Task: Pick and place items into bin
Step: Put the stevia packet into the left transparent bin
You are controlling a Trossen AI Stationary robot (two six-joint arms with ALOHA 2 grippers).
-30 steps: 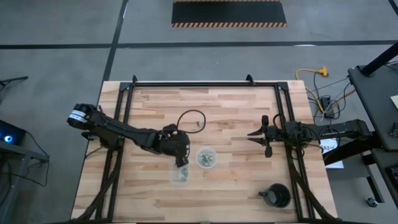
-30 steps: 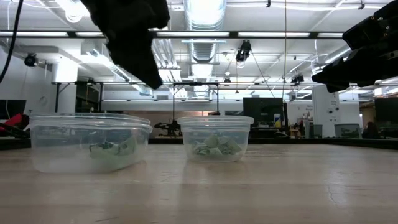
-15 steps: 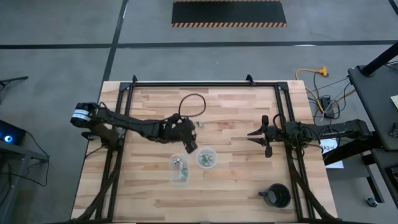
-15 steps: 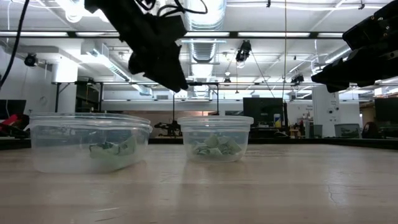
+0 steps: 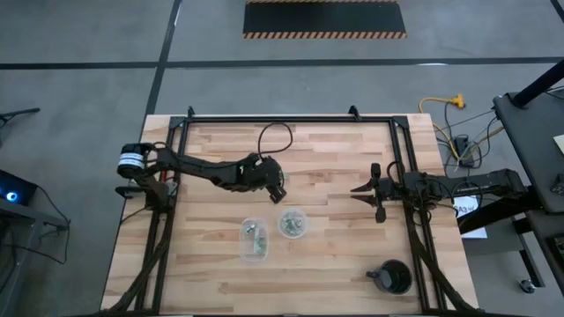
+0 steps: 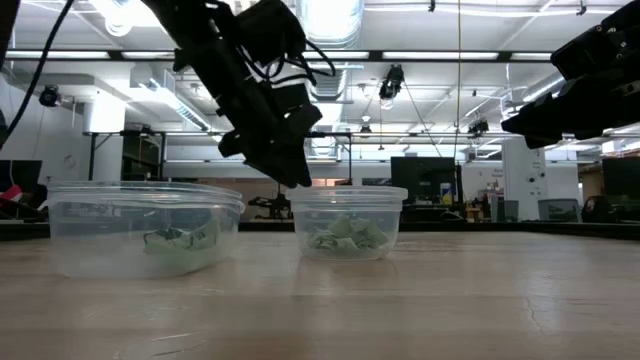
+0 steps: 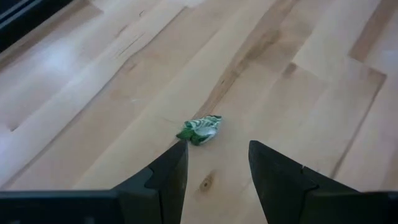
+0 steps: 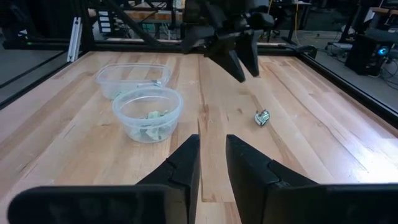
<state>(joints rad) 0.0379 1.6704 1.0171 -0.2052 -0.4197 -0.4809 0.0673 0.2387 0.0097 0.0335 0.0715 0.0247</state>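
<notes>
Unlabelled green item point(image 7: 199, 129) beneath left end effector point(image 7: 214, 163)

You see pale green and silvery piece point(image 7: 199, 129) on light wood table point(image 5: 335, 255), grain striped in tan and honey. Clear cup point(image 5: 293, 223) holds pale green pieces; clear bin point(image 5: 255, 240) likewise. Both arms dark. Black round mug-like object point(image 5: 392, 277) near table's front right corner. Black frame rails along table edges.

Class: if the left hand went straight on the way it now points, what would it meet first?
Probably the small green piece lying loose on the table, just ahead of the open left hand; depth is uncertain.
</notes>
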